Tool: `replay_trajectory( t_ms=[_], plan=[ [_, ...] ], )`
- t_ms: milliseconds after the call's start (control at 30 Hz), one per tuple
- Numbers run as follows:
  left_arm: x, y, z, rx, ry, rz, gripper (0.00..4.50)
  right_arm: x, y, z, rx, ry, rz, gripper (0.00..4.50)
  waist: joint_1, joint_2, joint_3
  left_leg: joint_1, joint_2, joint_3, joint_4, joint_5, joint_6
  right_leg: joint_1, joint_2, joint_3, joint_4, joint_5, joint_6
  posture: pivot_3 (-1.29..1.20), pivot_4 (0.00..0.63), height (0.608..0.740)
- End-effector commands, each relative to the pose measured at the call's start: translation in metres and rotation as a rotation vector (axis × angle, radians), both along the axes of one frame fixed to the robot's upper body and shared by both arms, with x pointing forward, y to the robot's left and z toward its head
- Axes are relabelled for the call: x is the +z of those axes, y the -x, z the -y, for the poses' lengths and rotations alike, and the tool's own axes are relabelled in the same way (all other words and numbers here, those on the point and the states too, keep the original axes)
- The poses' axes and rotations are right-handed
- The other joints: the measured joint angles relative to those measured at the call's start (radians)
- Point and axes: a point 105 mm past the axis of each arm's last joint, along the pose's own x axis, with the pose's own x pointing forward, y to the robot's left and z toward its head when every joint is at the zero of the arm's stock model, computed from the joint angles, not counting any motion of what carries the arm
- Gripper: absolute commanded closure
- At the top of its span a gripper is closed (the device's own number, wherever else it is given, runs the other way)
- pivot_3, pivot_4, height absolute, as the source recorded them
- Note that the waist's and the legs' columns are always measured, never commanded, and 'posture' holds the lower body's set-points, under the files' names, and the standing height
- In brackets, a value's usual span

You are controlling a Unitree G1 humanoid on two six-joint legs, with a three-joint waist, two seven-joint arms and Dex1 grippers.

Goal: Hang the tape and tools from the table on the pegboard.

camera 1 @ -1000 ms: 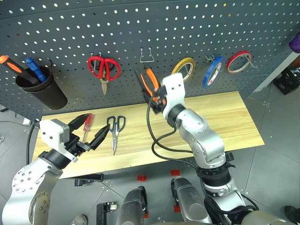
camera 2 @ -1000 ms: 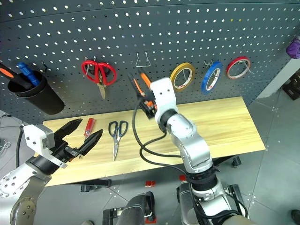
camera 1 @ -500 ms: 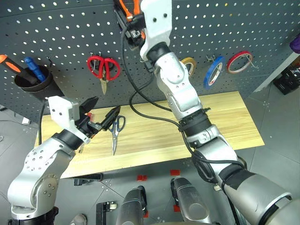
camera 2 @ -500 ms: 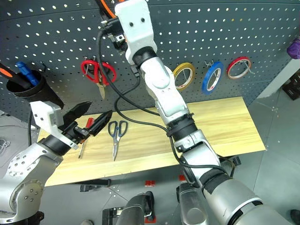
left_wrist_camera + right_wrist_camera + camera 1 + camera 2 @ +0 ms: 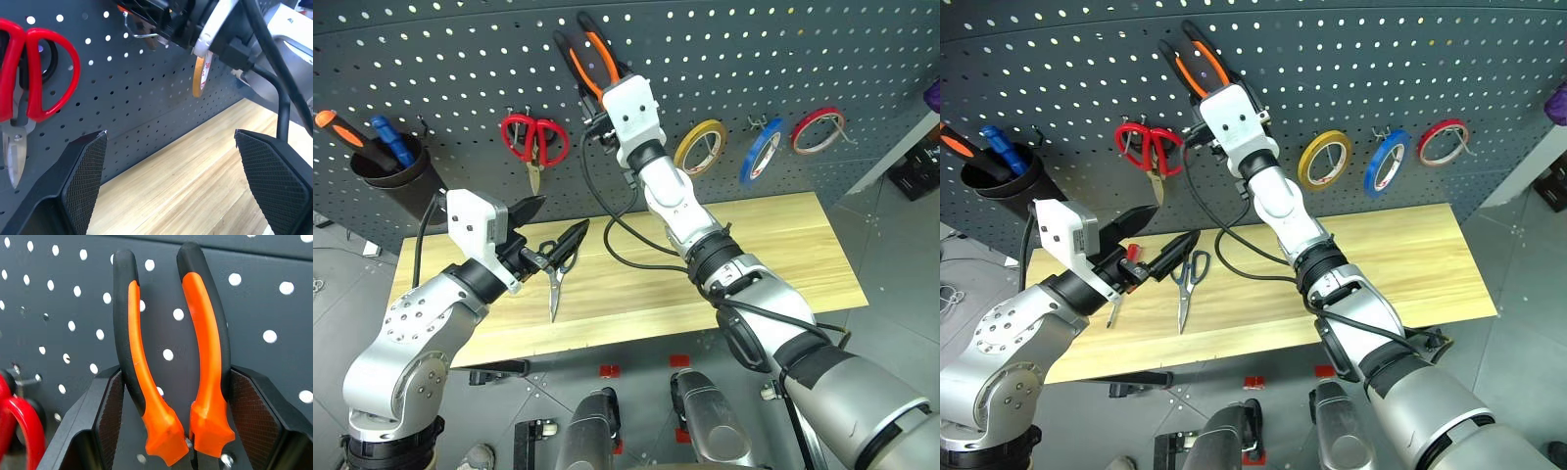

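Note:
My right gripper (image 5: 177, 396) is shut on the orange-and-black pliers (image 5: 592, 57) near their hinge. It holds them handles up against the dark grey pegboard (image 5: 773, 49), between the red scissors and the yellow tape. My left gripper (image 5: 564, 212) hangs open and empty over the left part of the table (image 5: 783, 245). The black-handled scissors (image 5: 1189, 277) lie on the table just beyond its fingers. The red-handled screwdriver (image 5: 1132, 253) lies beside them, partly hidden by the gripper. The blue tape (image 5: 762, 149) hangs on a pegboard hook.
Red-handled scissors (image 5: 534, 143), a yellow tape roll (image 5: 698, 145) and a red tape roll (image 5: 814, 128) hang on the pegboard. A black cup (image 5: 393, 178) at the far left holds orange-handled and blue-handled screwdrivers. A bare wire hook (image 5: 138, 29) sits by the right wrist.
My right arm swung the pliers up from well above the table to high on the pegboard, then eased down a little. My left gripper rose and moved right, over the scissors, staying open.

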Motion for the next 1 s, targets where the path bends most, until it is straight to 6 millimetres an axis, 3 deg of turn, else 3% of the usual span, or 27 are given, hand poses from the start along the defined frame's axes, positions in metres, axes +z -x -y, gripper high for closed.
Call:
replay_trajectory(
  t_ms=[33, 167, 400, 533, 600, 733, 800, 933, 1000],
  plan=[
    [0.004, 0.001, -0.001, 0.012, -0.002, 0.037, 0.12, 0.004, 0.000, 0.006, -0.014, -0.031, 0.013, 1.63, 0.005, 0.000, 0.000, 0.000, 0.000, 0.000, 0.000, 0.000, 0.000, 0.000, 0.000, 0.000, 0.001, 0.000, 0.000, -0.17, 0.304, 0.740],
    [-0.003, -0.002, -0.008, 0.073, 0.009, 0.018, 0.12, -0.020, -0.010, 0.010, -0.005, -0.061, -0.140, 1.63, 0.008, 0.000, 0.000, 0.000, 0.000, 0.000, 0.002, 0.000, 0.000, 0.000, 0.000, 0.000, 0.003, 0.000, 0.000, -0.18, 0.308, 0.740],
    [-0.021, -0.010, -0.021, 0.176, 0.010, -0.056, 0.12, -0.040, -0.005, 0.011, 0.021, -0.040, -0.223, 1.63, 0.017, 0.000, 0.000, 0.001, 0.000, -0.001, 0.006, -0.002, 0.003, 0.001, 0.000, 0.000, 0.006, 0.000, 0.000, -0.19, 0.312, 0.740],
    [-0.034, -0.011, -0.030, 0.232, 0.010, -0.108, 0.00, -0.052, 0.003, 0.012, 0.072, -0.004, -0.304, 0.30, 0.024, -0.001, -0.001, 0.001, 0.000, -0.001, 0.006, -0.002, 0.004, 0.001, 0.000, 0.000, 0.006, 0.000, 0.000, -0.19, 0.315, 0.740],
    [-0.040, -0.011, -0.033, 0.266, 0.003, -0.126, 0.00, -0.060, 0.009, 0.014, 0.088, 0.032, -0.350, 0.05, 0.025, -0.001, 0.000, 0.001, 0.000, -0.001, 0.006, -0.002, 0.004, 0.001, 0.000, 0.001, 0.006, 0.000, 0.000, -0.20, 0.315, 0.740],
    [-0.053, -0.013, -0.035, 0.326, 0.003, -0.176, 0.00, -0.076, 0.026, 0.019, 0.146, 0.123, -0.451, 0.05, 0.026, -0.001, 0.000, 0.000, 0.000, -0.001, 0.006, -0.002, 0.004, 0.000, 0.000, 0.000, 0.006, 0.000, 0.000, -0.20, 0.315, 0.740],
    [-0.072, -0.016, -0.039, 0.394, -0.031, -0.284, 0.00, -0.081, 0.040, 0.016, 0.218, 0.168, -0.495, 0.05, 0.028, -0.001, 0.000, 0.000, 0.000, -0.002, 0.006, -0.002, 0.004, 0.000, 0.000, 0.000, 0.006, 0.000, 0.000, -0.20, 0.315, 0.740],
    [-0.091, -0.020, -0.047, 0.481, -0.016, -0.382, 0.00, -0.096, 0.091, 0.003, 0.458, 0.312, -0.573, 0.05, 0.028, -0.001, 0.000, 0.000, 0.000, -0.002, 0.006, -0.003, 0.004, 0.000, 0.001, 0.000, 0.006, 0.000, 0.000, -0.23, 0.314, 0.740],
    [-0.098, -0.020, -0.052, 0.515, -0.013, -0.413, 0.00, -0.101, 0.105, 0.003, 0.504, 0.347, -0.603, 0.05, 0.026, -0.001, 0.000, 0.000, 0.000, -0.003, 0.006, -0.003, 0.004, 0.000, 0.001, -0.001, 0.005, 0.000, 0.000, -0.23, 0.312, 0.740]
  ],
)
